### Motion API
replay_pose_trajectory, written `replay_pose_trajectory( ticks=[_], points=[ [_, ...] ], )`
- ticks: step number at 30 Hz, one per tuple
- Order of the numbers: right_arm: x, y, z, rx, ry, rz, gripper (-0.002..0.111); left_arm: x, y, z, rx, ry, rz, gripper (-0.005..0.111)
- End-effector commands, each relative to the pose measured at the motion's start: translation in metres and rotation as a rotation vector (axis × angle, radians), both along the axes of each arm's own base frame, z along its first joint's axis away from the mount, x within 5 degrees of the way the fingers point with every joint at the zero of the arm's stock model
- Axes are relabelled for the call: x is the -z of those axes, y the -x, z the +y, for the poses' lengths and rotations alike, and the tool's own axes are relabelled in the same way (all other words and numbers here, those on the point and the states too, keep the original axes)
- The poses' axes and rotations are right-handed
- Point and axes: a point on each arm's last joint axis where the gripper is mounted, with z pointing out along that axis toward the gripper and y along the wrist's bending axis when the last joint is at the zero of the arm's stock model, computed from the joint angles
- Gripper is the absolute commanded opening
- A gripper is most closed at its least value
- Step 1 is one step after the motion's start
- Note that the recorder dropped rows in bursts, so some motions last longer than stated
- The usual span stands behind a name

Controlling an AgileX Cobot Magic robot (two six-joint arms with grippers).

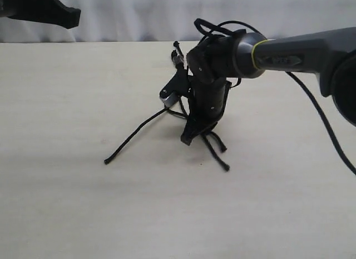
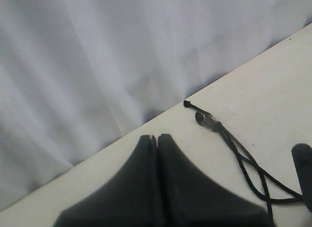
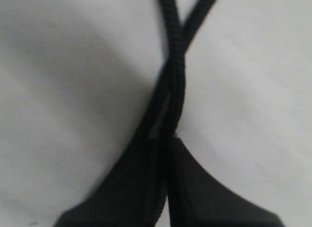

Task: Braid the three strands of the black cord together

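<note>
The black cord point(image 2: 208, 122), thin and matte, lies mid-table point(image 1: 83, 214) with its taped, knotted end towards the far edge. From there the three strands point(image 3: 178, 71) splay out, one leftward and two nearer. The right gripper point(image 1: 192, 137) is pinched tight on the cord where two strands cross, hiding its middle. The left gripper point(image 2: 157, 139), pressed together and empty, is mostly cut off at far left.

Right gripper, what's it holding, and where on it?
The right gripper is shut on the black cord strands, partway along, just past where two of them cross.
</note>
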Motion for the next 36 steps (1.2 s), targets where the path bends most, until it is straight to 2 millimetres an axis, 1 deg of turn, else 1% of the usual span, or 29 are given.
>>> replay_pose_trajectory(
  ticks=[1,3,5,13,17,21,27,32,36],
  points=[
    [-0.008,0.021,0.018,-0.100,-0.207,0.200,0.004,-0.001,0.001,0.001,-0.008,0.021,-0.010,0.000],
    [-0.015,0.021,0.022,-0.140,-0.255,0.190,0.004,-0.001,0.001,0.001,-0.008,0.021,-0.010,0.000],
    [-0.024,0.018,0.021,-0.137,-0.268,0.139,0.004,-0.001,0.001,0.001,-0.008,0.021,-0.010,0.000],
    [-0.057,0.005,-0.005,-0.069,-0.255,0.028,0.004,-0.001,0.001,0.001,-0.008,0.021,-0.010,0.000],
    [-0.065,-0.002,-0.021,-0.031,-0.262,0.004,0.004,-0.001,0.001,0.001,-0.008,0.021,-0.010,0.000],
    [-0.066,-0.013,-0.040,0.021,-0.268,-0.019,0.004,-0.001,0.001,0.001,-0.008,0.021,-0.010,0.000],
    [-0.058,-0.027,-0.063,0.100,-0.276,-0.047,0.004,-0.001,0.001,0.001,-0.008,0.021,-0.010,0.000],
    [-0.045,-0.034,-0.077,0.155,-0.273,-0.034,0.004,-0.001,0.001,0.001,-0.008,0.021,-0.010,0.000],
    [-0.036,-0.036,-0.078,0.179,-0.273,-0.031,0.004,-0.001,0.001,0.001,-0.008,0.021,-0.010,0.000]
  ],
)
